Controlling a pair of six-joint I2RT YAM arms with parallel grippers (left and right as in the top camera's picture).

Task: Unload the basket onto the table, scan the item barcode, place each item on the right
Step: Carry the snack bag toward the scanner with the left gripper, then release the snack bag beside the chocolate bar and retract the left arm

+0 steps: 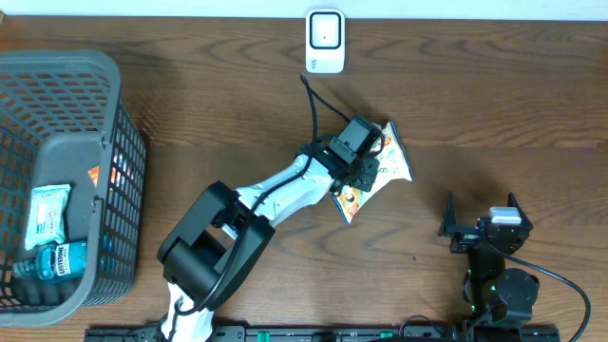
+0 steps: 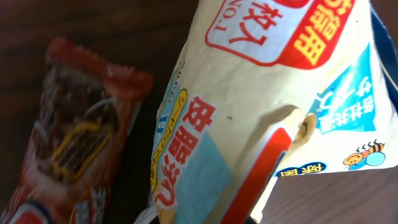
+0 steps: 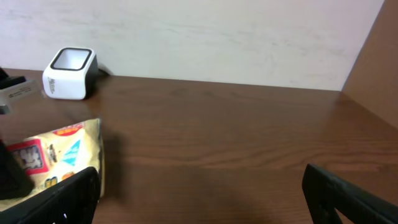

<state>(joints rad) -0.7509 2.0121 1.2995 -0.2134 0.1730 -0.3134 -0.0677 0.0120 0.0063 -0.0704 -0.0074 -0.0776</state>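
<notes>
Left hand (image 1: pixel 366 161): clamped on cream wipes packet (image 1: pixel 397 163).
Right hand (image 1: pixel 481 214): fingers stood apart, held nothing.
Scanner (image 1: pixel 325 40): sat at table's (image 1: pixel 494 104) far edge.

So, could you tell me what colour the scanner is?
The scanner is white with a dark window, clearest in the right wrist view.

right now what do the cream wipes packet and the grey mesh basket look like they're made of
cream wipes packet: thin printed plastic film, slightly glossy, judging by soft creases. grey mesh basket: probably moulded plastic, matte, given its thick smooth rim and even grid walls.
</notes>
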